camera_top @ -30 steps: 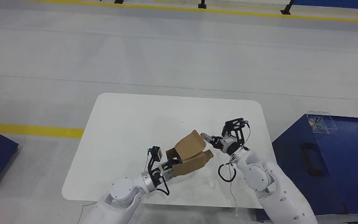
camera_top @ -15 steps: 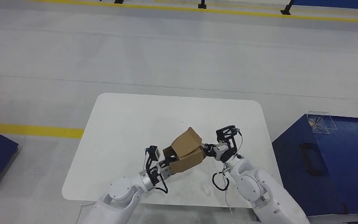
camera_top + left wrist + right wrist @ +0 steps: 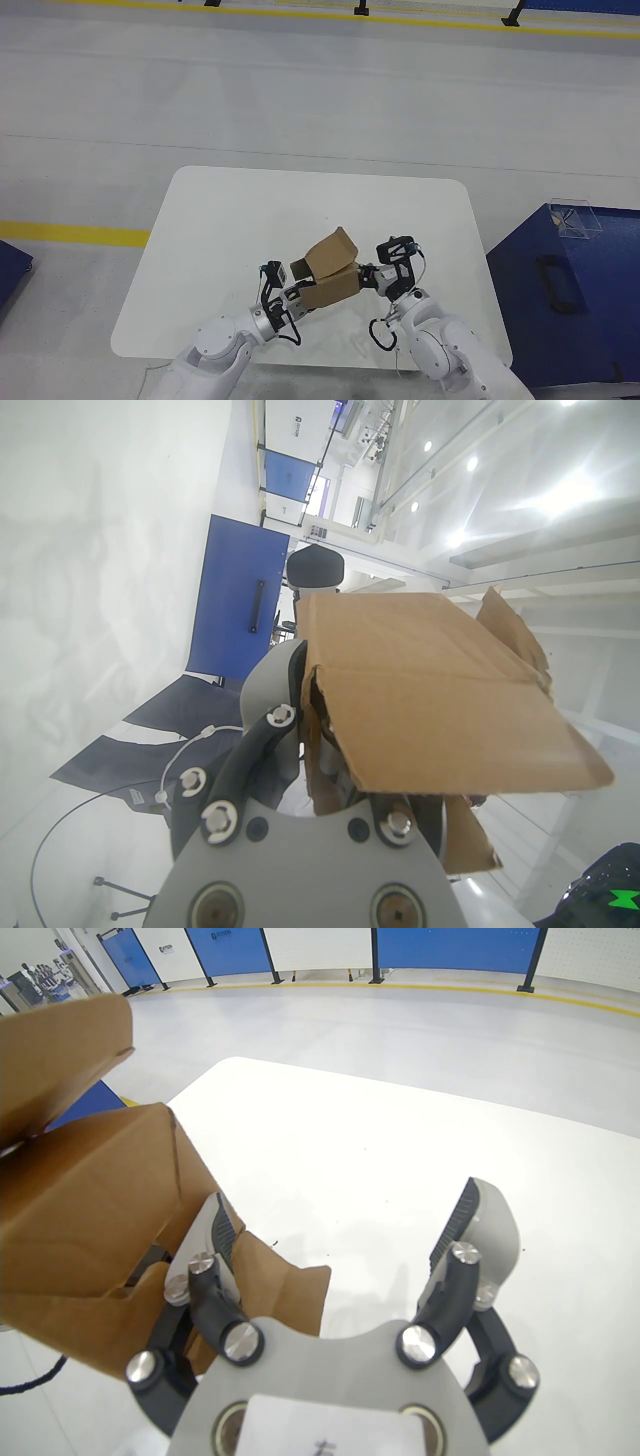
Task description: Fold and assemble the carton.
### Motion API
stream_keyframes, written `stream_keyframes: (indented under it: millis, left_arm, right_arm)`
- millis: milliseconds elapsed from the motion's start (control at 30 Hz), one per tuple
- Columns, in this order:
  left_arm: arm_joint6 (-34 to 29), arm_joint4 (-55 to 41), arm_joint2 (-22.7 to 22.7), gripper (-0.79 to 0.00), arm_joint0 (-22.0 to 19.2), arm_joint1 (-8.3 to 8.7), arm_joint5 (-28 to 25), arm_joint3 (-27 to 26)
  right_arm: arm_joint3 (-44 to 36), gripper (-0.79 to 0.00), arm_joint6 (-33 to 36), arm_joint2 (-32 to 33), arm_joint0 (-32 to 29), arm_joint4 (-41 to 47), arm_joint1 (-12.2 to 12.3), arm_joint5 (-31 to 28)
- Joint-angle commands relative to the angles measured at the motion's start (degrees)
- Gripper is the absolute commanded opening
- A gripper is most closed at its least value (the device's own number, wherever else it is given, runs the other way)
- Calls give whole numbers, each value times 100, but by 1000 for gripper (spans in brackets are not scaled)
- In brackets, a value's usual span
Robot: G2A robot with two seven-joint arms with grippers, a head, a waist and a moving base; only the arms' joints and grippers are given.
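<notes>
A brown cardboard carton [image 3: 330, 268], partly opened with flaps loose, is held above the near part of the white table [image 3: 230, 220]. My left gripper [image 3: 292, 295] is at its left end, shut on a carton wall [image 3: 425, 700]; one finger [image 3: 277, 685] shows beside the cardboard and the other is hidden behind it. My right gripper [image 3: 368, 277] is at the carton's right end, open. In the right wrist view one of the right gripper's [image 3: 350, 1208] pads [image 3: 220, 1223] touches a loose flap of the carton [image 3: 85, 1208], while the other pad [image 3: 462, 1218] hangs free over the table.
A blue cabinet [image 3: 560, 300] stands off the table's right side with a small clear box [image 3: 573, 215] on top. The far half of the table [image 3: 375, 1128] is bare white surface. A black cable [image 3: 383, 330] loops under the right wrist.
My right gripper has moved left and come up against the carton's right end. The carton has shifted a little left and turned in the left gripper.
</notes>
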Motion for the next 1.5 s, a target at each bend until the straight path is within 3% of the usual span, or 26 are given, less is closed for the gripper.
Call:
stream_keyframes:
  millis: [0,333,467,700,933,1133,1467]
  left_arm:
    - [-9,-9,-9,-785,16,0,-9,-1]
    - [-17,-17,-35,-785,66,-3,-5,-7]
    - [-5,-11,-28,-785,70,-8,11,6]
    - [92,28,16,-785,44,-29,63,-25]
    - [91,46,-15,-785,80,-28,47,-46]
    - [-46,-136,-83,-785,146,-21,33,-107]
    - [-273,-403,-119,-785,52,-32,199,-38]
  right_arm:
    - [-1,0,-64,-13,-1,0,-25,92]
    - [-53,0,-137,18,-73,110,-115,169]
    - [-28,0,-204,23,-144,264,-123,-391]
    - [108,0,-276,203,-167,244,-141,-515]
    - [94,0,40,1028,-118,1065,-100,-701]
    - [653,0,1435,1497,49,1677,-17,-1324]
    - [1473,0,2931,1099,452,2799,-55,-2205]
